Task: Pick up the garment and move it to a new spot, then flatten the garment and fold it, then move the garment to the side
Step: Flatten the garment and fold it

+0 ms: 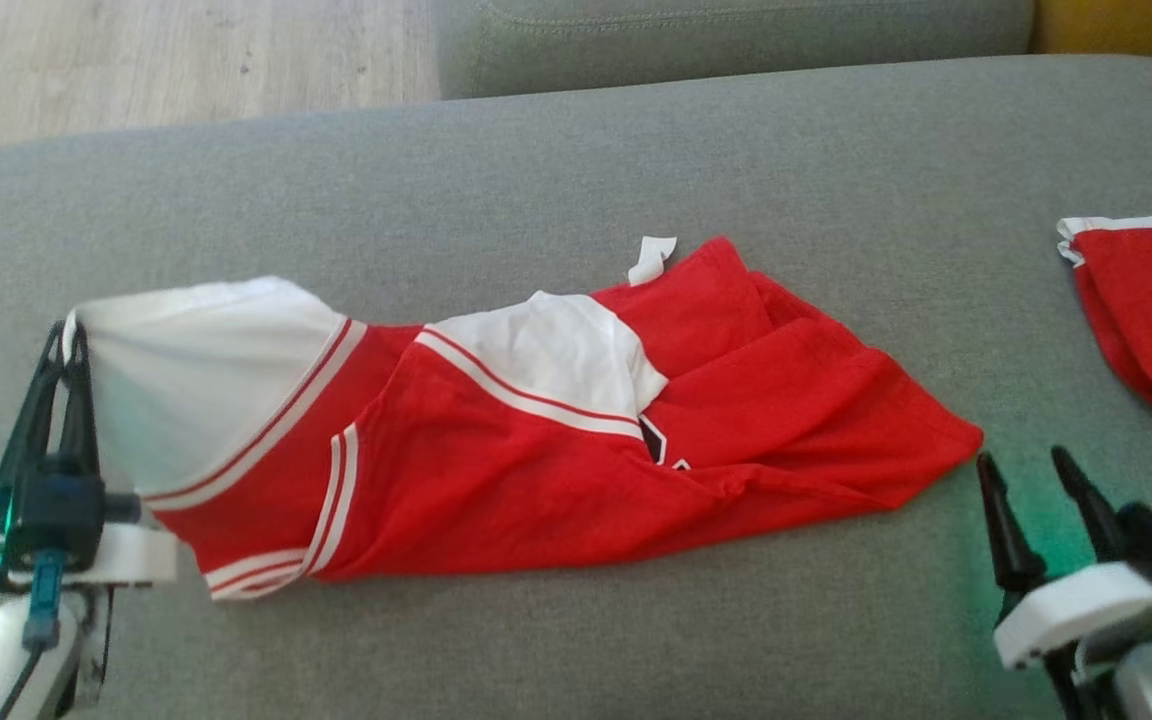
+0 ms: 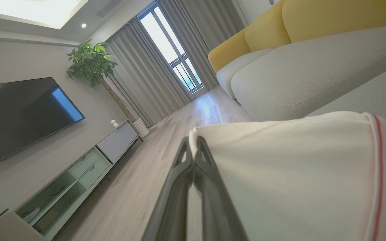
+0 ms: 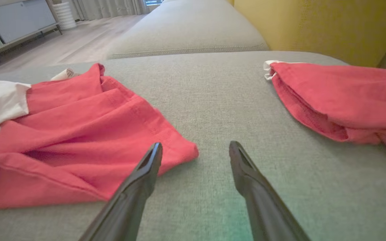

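While the garment lies stretched across the grey cushion, its white sleeve end is pinched by the left gripper.
A wooden floor, a television and a potted plant are seen beyond the cushion; the garment's long axis is laid left to right, sleeve at the left edge, red hem corner pointed toward the right edge; the right gripper is held wide apart and empty just beside that hem corner, and a second red cloth is laid at the right edge.

Two red garments, two tools, one sofa
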